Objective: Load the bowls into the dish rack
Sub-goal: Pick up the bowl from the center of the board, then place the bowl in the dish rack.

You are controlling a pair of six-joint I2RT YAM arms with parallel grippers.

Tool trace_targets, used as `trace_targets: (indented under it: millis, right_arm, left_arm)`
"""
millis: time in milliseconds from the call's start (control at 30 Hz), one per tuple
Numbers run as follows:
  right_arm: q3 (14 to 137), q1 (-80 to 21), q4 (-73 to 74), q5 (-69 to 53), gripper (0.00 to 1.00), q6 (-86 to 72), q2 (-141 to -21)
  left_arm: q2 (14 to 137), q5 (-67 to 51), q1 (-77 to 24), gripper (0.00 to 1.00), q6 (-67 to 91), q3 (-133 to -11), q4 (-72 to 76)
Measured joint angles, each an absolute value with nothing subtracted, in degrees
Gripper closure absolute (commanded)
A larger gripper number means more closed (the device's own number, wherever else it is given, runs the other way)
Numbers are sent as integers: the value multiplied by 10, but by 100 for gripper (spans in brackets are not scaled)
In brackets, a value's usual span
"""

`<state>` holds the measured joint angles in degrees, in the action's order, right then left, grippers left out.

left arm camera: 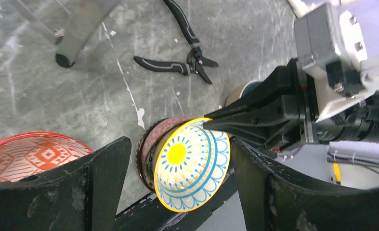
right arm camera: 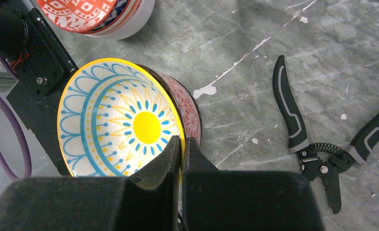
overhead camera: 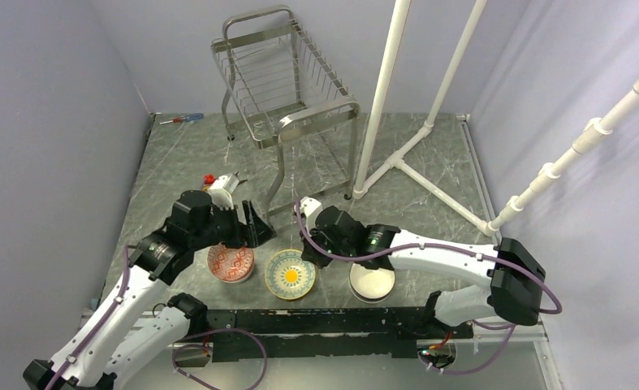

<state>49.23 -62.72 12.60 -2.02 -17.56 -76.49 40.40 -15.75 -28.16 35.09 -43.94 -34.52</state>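
Note:
A white bowl with teal lines and a yellow centre [right arm camera: 115,118] rests nested on a bowl with a red-patterned outside [right arm camera: 189,108]. My right gripper [right arm camera: 181,142] is shut on its near rim, one finger inside and one outside. From above, this bowl [overhead camera: 290,274] lies near the front, with the right gripper [overhead camera: 308,253] at its far right edge. My left gripper [left arm camera: 180,142] is open, and the bowl [left arm camera: 192,163] shows between its fingers without touching them. A red-patterned bowl [overhead camera: 230,262] sits to the left, a tan bowl [overhead camera: 372,282] to the right. The dish rack [overhead camera: 287,89] stands at the back.
Black pliers [right arm camera: 317,154] lie open on the grey table just beyond the bowls. White pipes [overhead camera: 397,122] rise to the right of the rack. A screwdriver [overhead camera: 182,119] lies at the far left. The black base rail [overhead camera: 316,321] runs along the front edge.

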Motion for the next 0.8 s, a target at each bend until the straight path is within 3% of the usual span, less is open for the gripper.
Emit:
trace_targets:
  millis: [367,800]
  right_arm:
    - [496,-606,139,-10,100,-200,-745]
    - [496,-596,138,-20,100,-211,-739]
  left_arm:
    - [449,-244,-282,21,341,-411,-338]
    - [511,-262,-282,38,341,-396,-327]
